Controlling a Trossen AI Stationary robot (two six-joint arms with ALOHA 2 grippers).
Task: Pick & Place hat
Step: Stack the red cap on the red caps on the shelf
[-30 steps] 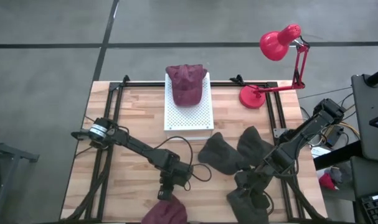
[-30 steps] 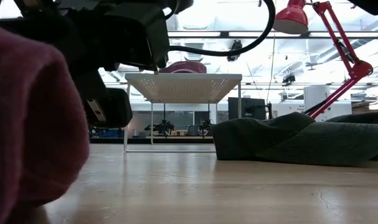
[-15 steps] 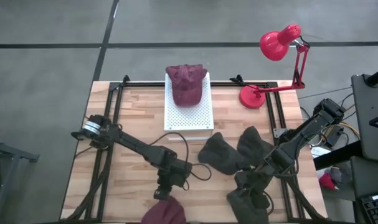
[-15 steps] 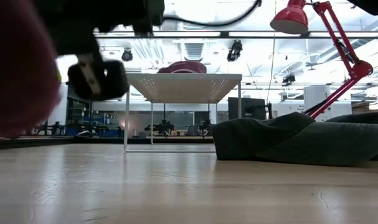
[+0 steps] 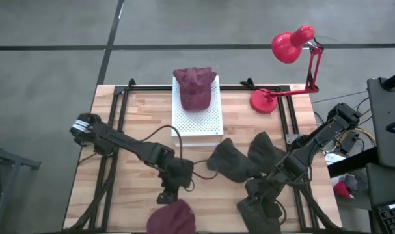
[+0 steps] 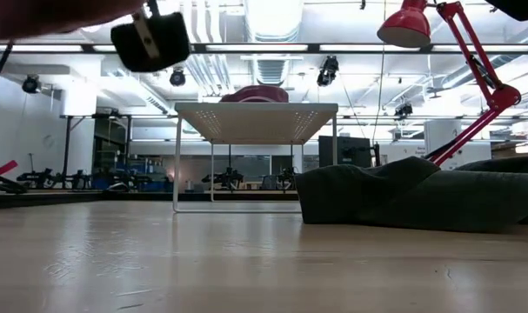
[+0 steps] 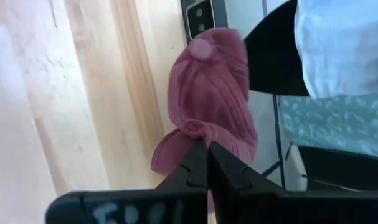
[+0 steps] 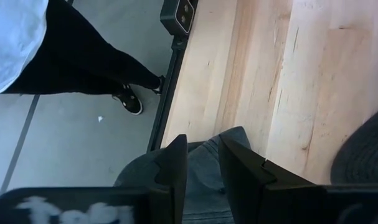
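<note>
My left gripper (image 7: 202,144) has its fingers pressed together on a fold of the red hat (image 5: 172,218), which hangs over the desk by its near edge, clear of the wood. The left wrist view shows only a pinch of cloth at the hat's edge between the fingertips, the rest drooping below with its button (image 7: 202,48) facing out.

On the white rack (image 5: 197,120) at the far side of the desk sits a second red hat (image 5: 194,86), taking up the rack's far half.

My right gripper (image 8: 201,155) stands over a grey hat (image 5: 257,209) near the front right corner, fingers part-spread with grey cloth between them; I cannot tell whether they grip it. More grey hats (image 5: 239,159) lie piled just behind, and a red lamp (image 5: 289,45) leans over the far right corner. A person's legs (image 8: 70,56) stand beside the desk.

The risk, as I judge it: so thin a pinch could slip on a fast swing. The dangling brim might catch the rack's edge or nudge the hat already there.
</note>
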